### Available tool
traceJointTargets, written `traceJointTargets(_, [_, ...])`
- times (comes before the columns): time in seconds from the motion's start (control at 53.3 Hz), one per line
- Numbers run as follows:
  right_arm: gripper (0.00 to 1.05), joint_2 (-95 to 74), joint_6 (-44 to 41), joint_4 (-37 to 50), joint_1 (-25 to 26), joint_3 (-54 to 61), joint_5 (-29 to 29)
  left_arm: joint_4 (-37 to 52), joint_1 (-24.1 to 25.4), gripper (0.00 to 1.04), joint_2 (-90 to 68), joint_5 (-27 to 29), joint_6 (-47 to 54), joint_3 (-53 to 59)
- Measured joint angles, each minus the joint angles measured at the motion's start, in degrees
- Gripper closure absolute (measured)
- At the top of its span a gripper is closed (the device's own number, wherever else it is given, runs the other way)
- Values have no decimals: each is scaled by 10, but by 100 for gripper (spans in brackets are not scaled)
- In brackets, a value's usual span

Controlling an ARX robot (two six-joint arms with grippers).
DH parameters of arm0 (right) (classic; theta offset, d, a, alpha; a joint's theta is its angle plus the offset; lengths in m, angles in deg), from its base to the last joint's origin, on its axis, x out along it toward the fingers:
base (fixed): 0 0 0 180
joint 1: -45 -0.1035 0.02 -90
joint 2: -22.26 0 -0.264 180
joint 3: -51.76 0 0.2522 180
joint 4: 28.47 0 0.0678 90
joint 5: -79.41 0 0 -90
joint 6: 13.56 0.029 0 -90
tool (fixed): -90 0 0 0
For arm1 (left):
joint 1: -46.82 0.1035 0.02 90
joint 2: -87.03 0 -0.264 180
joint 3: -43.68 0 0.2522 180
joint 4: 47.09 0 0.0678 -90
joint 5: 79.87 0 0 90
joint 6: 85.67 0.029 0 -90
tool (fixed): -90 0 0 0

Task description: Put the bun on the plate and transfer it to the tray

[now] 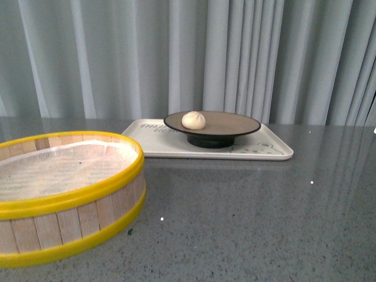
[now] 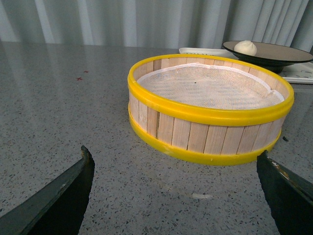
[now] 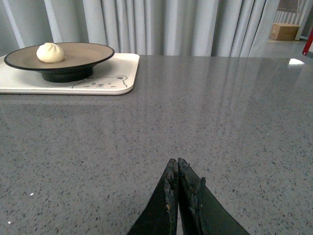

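Bun [image 1: 193, 120]: I saw it sitting on the plate, left of the plate's middle in my front view, pleated top up.
Plate [image 1: 235, 124]: it stood upright on its black foot on the tray, tan inside, black rim.
Tray [image 1: 270, 150]: I found it lying flat on the grey counter [image 1: 247, 223], in front of the curtain [image 1: 117, 53], carrying the plate near its middle; a bear drawing showed on its corner in the right wrist view.
Steamer [image 1: 64, 194]: it sat on the counter nearer to me than the tray and to the tray's left, apart from it; yellow rims, wooden slats, white cloth lining inside.
Left end effector [image 2: 176, 196]: I read it as spread wide, one dark finger [image 2: 58, 196] at each side of its wrist view, nothing between them, low over the counter and facing the steamer.
Right end effector [image 3: 177, 196]: its fingers were pressed together, holding nothing, above bare counter well to the right of the tray.
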Motion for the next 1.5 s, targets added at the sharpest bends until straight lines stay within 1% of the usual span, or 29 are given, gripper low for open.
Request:
traceJointTargets(0.394, [103,119,0,-74,0,44,-2,0,0,7,0,0,0,0])
traceJointTargets(0.432, [103,127,0,-78,0,47,-2,0,0,7,0,0,0,0])
traceJointTargets(0.488, [103,132,0,-59,0,64,-2,0,0,7,0,0,0,0])
traceJointTargets(0.713, [103,228,0,-148,0,73,-2,0,0,7,0,0,0,0])
traceJointTargets(0.995, [103,308,0,-225,0,73,-2,0,0,7,0,0,0,0])
traceJointTargets(1.501, [103,390,0,-307,0,73,-2,0,0,7,0,0,0,0])
